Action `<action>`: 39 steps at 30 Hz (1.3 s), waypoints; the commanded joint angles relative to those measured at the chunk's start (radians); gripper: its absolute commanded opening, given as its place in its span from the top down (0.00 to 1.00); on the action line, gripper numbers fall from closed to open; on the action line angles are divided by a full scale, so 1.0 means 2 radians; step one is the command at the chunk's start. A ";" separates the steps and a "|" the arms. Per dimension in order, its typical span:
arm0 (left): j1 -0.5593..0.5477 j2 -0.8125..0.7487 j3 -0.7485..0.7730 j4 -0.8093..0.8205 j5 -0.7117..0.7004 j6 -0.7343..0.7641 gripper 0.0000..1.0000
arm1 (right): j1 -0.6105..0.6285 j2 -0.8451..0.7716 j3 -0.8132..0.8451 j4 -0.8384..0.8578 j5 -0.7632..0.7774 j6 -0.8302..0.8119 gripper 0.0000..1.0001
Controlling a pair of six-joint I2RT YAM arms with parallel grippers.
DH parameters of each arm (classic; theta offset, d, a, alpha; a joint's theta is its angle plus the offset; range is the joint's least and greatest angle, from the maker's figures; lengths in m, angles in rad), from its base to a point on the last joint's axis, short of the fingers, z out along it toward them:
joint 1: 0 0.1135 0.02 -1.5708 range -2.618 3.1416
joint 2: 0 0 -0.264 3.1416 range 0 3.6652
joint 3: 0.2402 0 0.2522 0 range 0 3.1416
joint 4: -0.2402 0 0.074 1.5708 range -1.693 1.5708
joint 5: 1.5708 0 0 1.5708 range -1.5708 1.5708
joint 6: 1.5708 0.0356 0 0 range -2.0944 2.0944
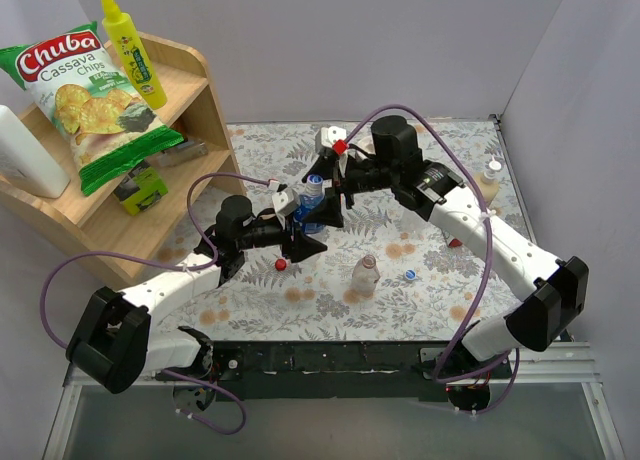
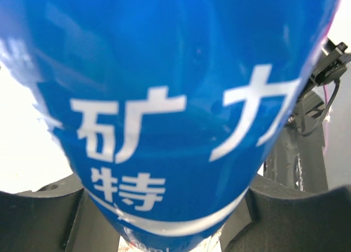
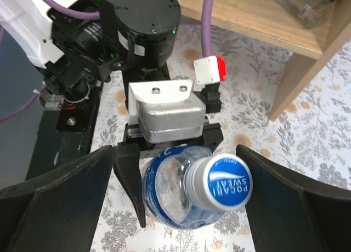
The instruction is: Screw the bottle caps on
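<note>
Blue plastic wrap fills the left wrist view: it is the label of a bottle (image 2: 175,98), printed with large white Chinese characters, of which 矿, 力 and 特 can be read. The left gripper (image 2: 170,227) is clamped on this bottle, with a dark finger (image 2: 44,219) pressed against each side of the label, low in that view.

From the right wrist, a blue cap (image 3: 227,182) sits on the bottle's neck, and its top reads POCARI SWEAT in white. Whether it is screwed tight cannot be told. The right gripper (image 3: 178,175) hangs over it with its fingers (image 3: 60,200) spread wide. The cap lies between them, nearer the finger on the right of that view, with a gap showing only on the left side.

On the flower-patterned table (image 1: 430,145), a red cap (image 1: 281,265) lies loose just on the near side of the left gripper's fingers. A second blue cap (image 1: 410,275) lies well to the right of both grippers' fingers. A clear bottle (image 1: 366,275) stands upright beside it, between the two loose caps.

Far to the left of the fingers, a wooden shelf (image 1: 205,80) carries a green and white bag (image 1: 85,100) reading Chuba Cassava Chips. A yellow squeeze bottle (image 1: 130,45) is on the shelf too, its label too small to read.
</note>
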 commanded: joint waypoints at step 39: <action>0.001 0.003 0.028 -0.013 0.014 0.027 1.00 | 0.000 0.054 0.115 -0.054 -0.036 0.014 0.02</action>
